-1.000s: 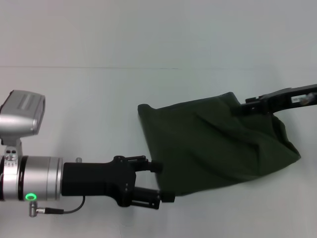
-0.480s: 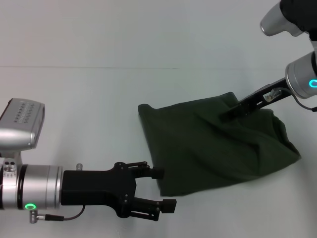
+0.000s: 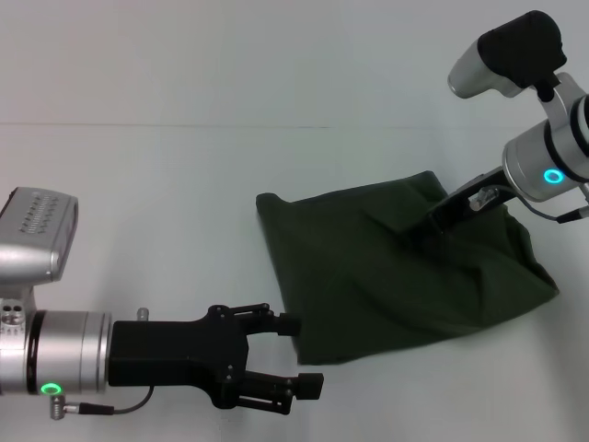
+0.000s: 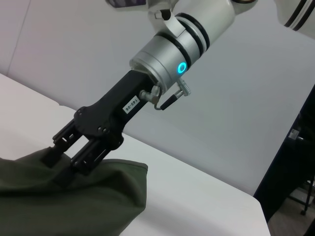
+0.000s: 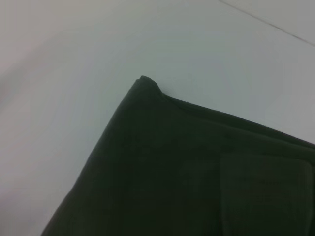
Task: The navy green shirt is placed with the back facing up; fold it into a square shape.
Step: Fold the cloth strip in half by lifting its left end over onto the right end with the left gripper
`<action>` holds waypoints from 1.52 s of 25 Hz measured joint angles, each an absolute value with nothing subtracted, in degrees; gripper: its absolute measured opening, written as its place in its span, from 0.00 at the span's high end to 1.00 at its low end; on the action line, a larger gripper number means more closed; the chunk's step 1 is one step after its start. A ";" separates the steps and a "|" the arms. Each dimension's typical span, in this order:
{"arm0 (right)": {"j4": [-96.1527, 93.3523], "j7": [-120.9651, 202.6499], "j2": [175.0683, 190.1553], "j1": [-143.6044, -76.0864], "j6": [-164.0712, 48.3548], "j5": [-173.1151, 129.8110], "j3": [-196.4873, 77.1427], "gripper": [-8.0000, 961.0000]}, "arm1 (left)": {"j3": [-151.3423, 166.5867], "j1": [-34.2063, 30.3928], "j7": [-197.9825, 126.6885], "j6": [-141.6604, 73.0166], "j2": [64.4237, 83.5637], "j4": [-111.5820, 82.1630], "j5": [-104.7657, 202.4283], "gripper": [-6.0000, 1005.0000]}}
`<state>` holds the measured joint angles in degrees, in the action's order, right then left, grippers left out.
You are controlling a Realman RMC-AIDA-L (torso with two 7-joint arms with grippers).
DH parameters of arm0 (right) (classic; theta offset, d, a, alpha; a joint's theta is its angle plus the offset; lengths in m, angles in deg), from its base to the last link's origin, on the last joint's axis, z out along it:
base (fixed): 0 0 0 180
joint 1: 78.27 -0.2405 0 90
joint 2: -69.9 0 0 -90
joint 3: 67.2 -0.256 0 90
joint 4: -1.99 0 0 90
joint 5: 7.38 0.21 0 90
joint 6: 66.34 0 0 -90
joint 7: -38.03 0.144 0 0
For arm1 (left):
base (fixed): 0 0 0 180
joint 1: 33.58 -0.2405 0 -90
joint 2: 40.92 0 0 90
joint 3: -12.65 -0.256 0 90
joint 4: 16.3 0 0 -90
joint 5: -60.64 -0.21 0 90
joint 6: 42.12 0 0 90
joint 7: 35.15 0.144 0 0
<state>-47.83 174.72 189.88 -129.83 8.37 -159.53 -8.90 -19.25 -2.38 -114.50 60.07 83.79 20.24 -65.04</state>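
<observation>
- The left end effector (image 3: 299,354) hovered low over the white table (image 3: 147,203), just beside the near left corner of the navy green shirt (image 3: 386,272); its two fingers stood apart with nothing between them, and it did not touch the cloth.
- The right end effector (image 3: 440,218) reached down at a slant toward the far right part of the shirt, its dark fingers close to the fabric near the far edge.
- In the left wrist view the right end effector (image 4: 61,157) showed its fingers apart at a fold of the cloth; whether they lay against the fabric could not be told.
- The shirt lay folded into a rough four-sided bundle on the table, right of centre, plain olive side up, with creases running across it and its right end puffed up.
- The right wrist view showed one rounded corner of the shirt (image 5: 197,167) lying flat on the pale table (image 5: 74,59).
</observation>
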 joint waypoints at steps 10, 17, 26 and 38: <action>-45.01 174.76 189.89 -130.08 3.61 -159.44 -7.06 0.30 | -19.17 -2.72 -113.93 59.97 83.79 20.27 -65.04 0.07; -44.15 174.88 190.04 -130.12 1.44 -159.47 -4.41 0.31 | -19.16 -2.83 -113.42 59.64 83.79 20.27 -65.04 0.07; -44.13 175.66 190.04 -130.13 0.11 -159.56 -0.49 0.60 | -19.16 -2.93 -112.94 59.59 83.79 20.34 -65.15 0.07; -44.24 176.97 190.04 -130.23 0.34 -159.63 2.11 0.80 | -19.16 -2.90 -112.44 59.77 83.79 20.35 -65.31 0.07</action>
